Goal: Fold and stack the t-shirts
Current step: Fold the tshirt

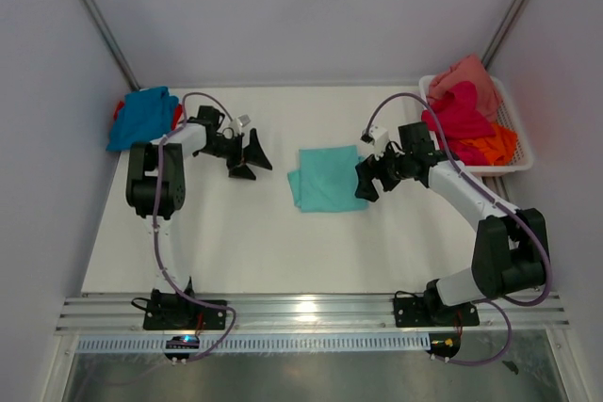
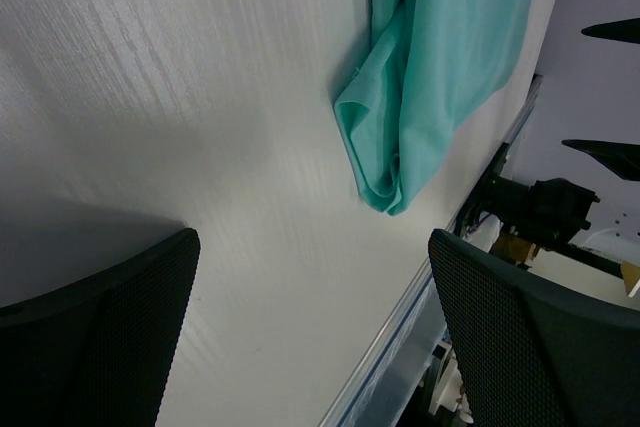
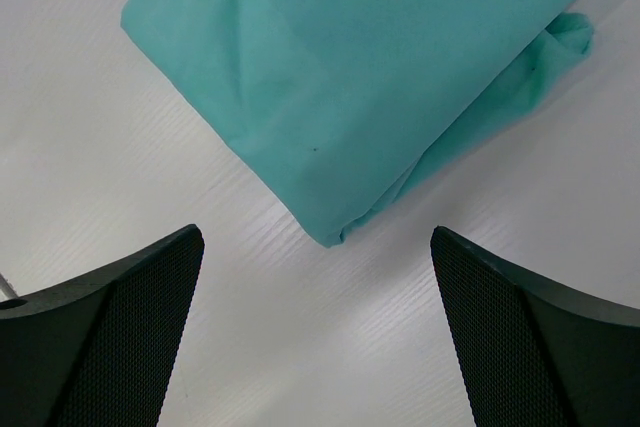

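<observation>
White table (image 1: 236, 233), left pincer (image 1: 254, 165) and right pincer (image 1: 365, 183) reaching inward, both wide open and empty, mint-teal t-shirt (image 1: 327, 179) lying between them.

Top cam sits high above the near edge, looking straight down on the whole white table (image 1: 283, 251). The wrist cams ride low and close to the tabletop, one peering past the left gripper (image 2: 312, 237), the other past the right gripper (image 3: 316, 232). All three share the mint-teal t-shirt (image 1: 327, 179).
</observation>
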